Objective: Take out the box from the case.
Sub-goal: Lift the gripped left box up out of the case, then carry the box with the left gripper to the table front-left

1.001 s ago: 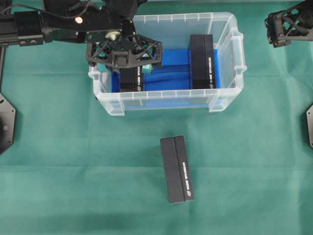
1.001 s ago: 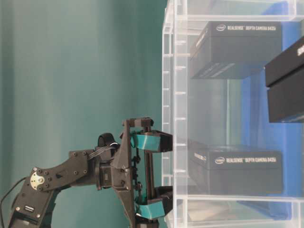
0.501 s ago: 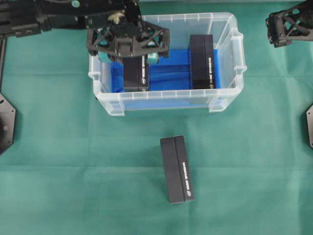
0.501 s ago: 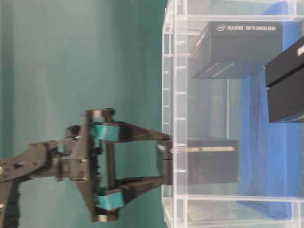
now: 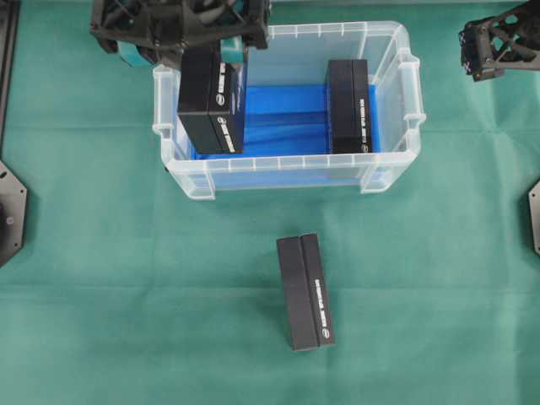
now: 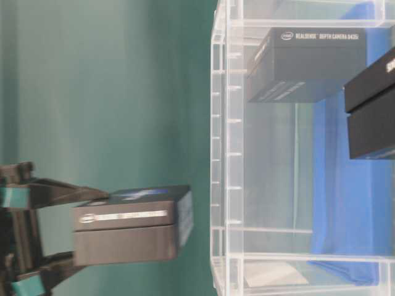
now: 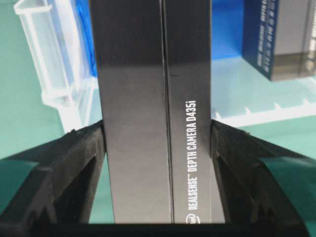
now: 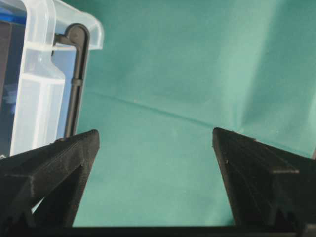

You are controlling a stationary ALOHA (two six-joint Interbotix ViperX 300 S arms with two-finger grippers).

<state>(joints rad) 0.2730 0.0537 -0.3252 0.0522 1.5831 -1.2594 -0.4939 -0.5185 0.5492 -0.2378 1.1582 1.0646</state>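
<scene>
Left hand (image 5: 221,52) clamped on a long black cardboard box (image 5: 212,99), lifted clear above the clear plastic rectangular case (image 5: 287,169). Beneath it, bare blue lining; further right, a second black box (image 5: 349,105) standing inside. Open green tabletop (image 5: 126,278) nearer, one black box (image 5: 305,291) lying there.

clear glossy plastic case (image 5: 396,51), matt black cardboard box (image 5: 211,101), creased green cloth (image 5: 126,278) over the table

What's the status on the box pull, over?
Left gripper shut on lifted box, above the case rim. Right gripper open, idle. One box inside, one on cloth. Nothing blocking.
</scene>
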